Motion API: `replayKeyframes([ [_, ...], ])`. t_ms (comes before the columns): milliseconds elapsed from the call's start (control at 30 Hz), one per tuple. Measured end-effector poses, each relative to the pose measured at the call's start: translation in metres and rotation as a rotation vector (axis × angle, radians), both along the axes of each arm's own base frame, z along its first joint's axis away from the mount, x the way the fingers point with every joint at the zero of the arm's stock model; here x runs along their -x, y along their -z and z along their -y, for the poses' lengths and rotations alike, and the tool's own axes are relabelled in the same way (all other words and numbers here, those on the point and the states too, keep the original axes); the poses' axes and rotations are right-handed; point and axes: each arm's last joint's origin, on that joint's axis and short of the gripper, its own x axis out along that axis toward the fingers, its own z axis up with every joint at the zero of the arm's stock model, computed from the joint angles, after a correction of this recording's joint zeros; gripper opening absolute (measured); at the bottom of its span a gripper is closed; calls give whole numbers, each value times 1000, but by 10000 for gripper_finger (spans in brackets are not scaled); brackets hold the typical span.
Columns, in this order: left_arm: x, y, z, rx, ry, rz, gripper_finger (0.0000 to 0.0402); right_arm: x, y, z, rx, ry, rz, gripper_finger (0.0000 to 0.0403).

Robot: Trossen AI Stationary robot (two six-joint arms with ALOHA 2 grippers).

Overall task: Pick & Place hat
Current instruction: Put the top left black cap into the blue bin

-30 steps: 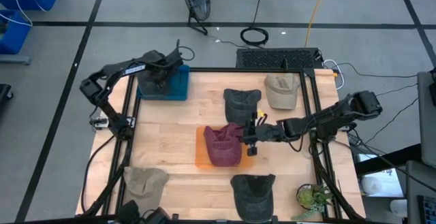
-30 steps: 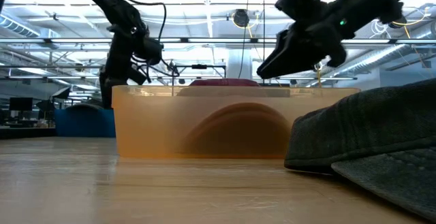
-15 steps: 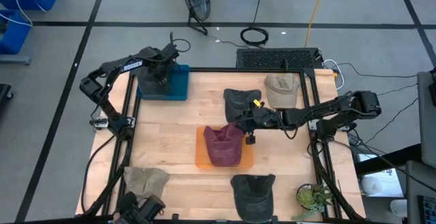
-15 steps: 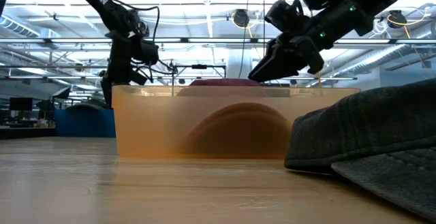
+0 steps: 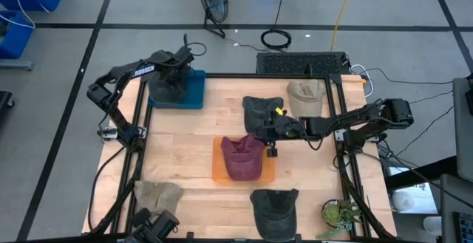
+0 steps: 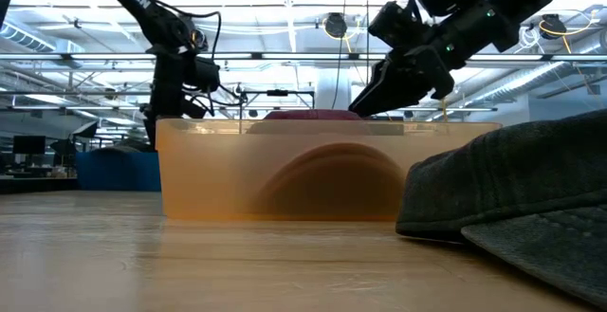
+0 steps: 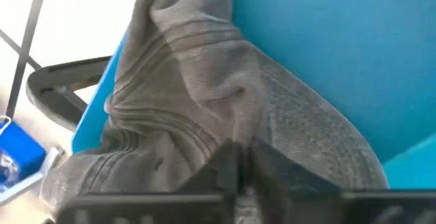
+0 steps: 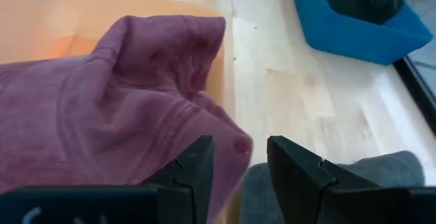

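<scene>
A small potted plant (image 5: 338, 213) stands at the near right corner of the wooden worktop (image 5: 185, 139). Beyond the far edge, a black keyboard (image 5: 301, 63) lies on the grey floor (image 5: 133, 7), with a coiled black cable (image 5: 276, 38) just beyond it. A blue crate (image 5: 16, 32) sits far left.

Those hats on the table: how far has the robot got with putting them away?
Done: a maroon hat lies in the orange bin. In hand: the left gripper is shut on a grey hat in the blue bin; the right gripper hangs open by the maroon hat. Left: four hats lie loose, like the tan hat.
</scene>
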Motion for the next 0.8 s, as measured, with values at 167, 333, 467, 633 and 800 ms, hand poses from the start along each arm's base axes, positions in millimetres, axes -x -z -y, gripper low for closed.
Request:
replayKeyframes([
  [167,-4,0,4,14,55,-13,15,0,1,-4,-17,-3,-6,123],
  [333,-9,-11,14,-8,108,3,8,0,1,-6,-46,10,-2,123],
  [467,-12,-30,26,-51,182,52,11,0,1,-6,-69,24,0,123],
  [633,-14,-47,36,-29,282,214,5,1,2,-10,-88,24,-15,123],
  [800,-13,-46,35,-40,327,199,11,3,4,-16,-87,2,-38,123],
])
